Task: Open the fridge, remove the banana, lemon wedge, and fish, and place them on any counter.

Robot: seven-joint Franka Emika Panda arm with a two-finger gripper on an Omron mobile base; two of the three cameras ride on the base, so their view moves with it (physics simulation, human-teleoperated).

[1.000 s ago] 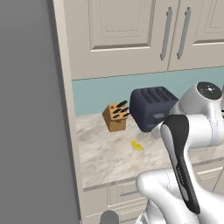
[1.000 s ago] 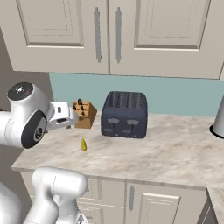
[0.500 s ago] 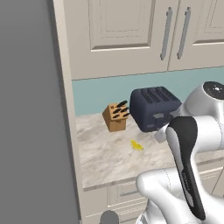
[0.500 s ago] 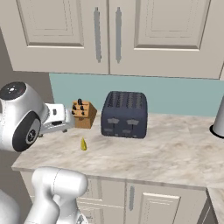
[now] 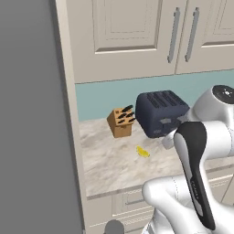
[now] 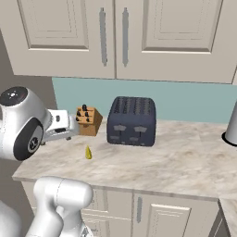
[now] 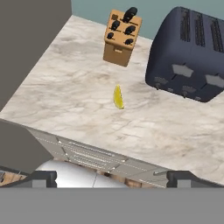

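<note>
While the hand hangs free: catalogue, near to far
Hand (image 7: pixel 112 178): fingers spread fully wide, nothing between them; poised above the front edge of the surface.
Surface (image 7: pixel 65 87): beige marbled stone, cream drawers below.
Lemon wedge (image 7: pixel 118 97): short yellow crescent lying flat on the surface, apart from the hand, just in front of the knife block; too small for you to rule out the banana.
Knife block (image 7: pixel 121 37): upright, beside the toaster.
Toaster (image 7: pixel 192 52): dark blue, against the teal backsplash; its right end cut off.
Fridge (image 5: pixel 27 114): plain grey panel at left; interior hidden, door state unclear.
Step, as judged: one item delivered.
Next: you swing to the fridge for the remaining two.
</note>
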